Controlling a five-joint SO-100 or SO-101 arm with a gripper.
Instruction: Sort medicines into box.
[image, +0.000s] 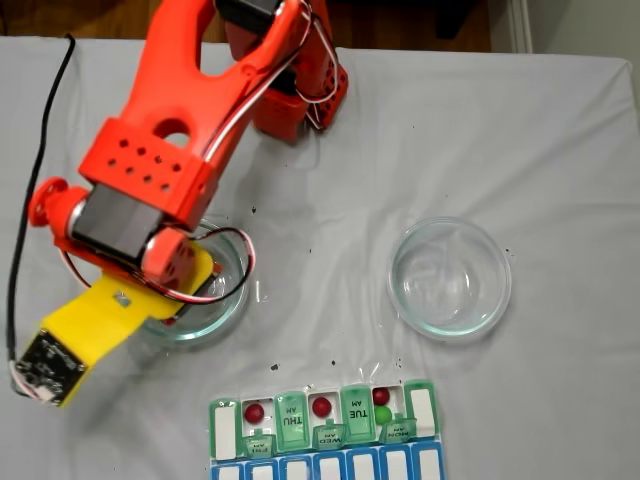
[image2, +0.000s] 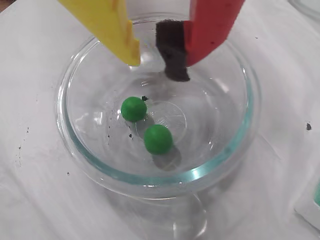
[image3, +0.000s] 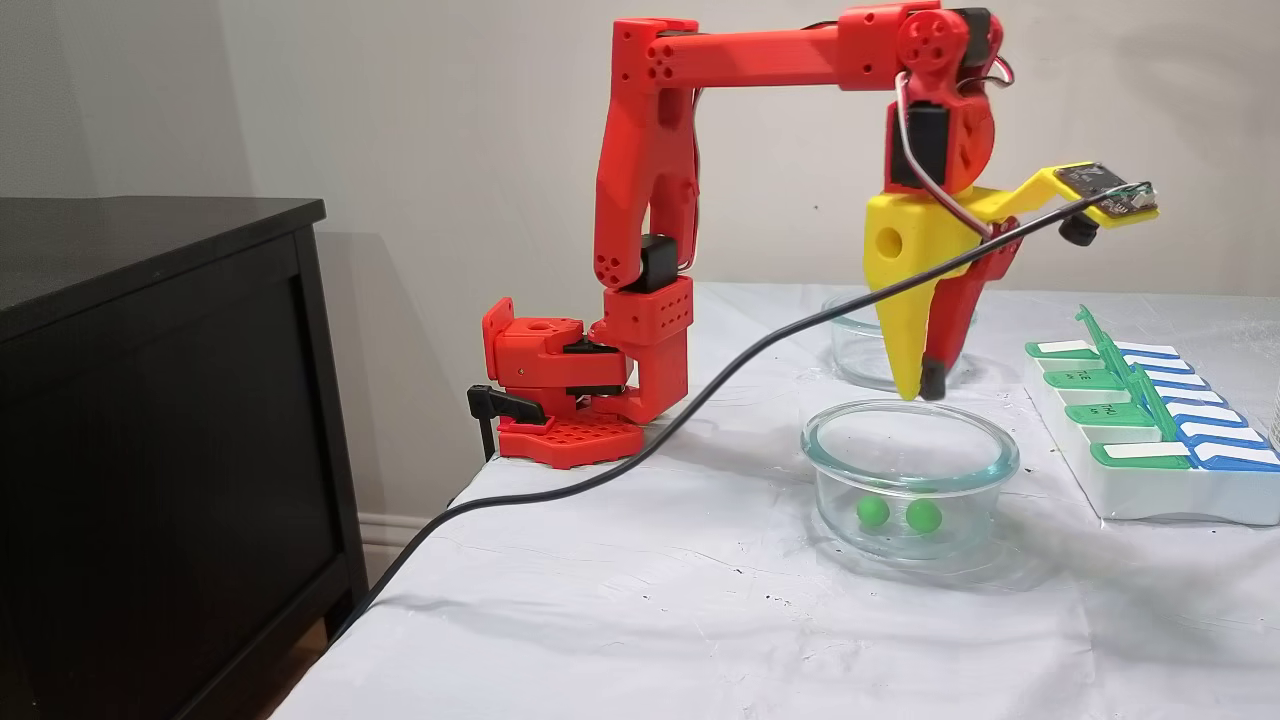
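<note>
Inside, 2 glossy green balls (image2: 146, 124) — round glass dish (image2: 80, 145), fingers (image2: 159, 64) apart above.

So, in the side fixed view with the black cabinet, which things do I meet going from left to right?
Black wooden cabinet → red arm base → near round clear glass dish holding two green balls, yellow-and-red gripper above it → white pill organiser with green lids.
</note>
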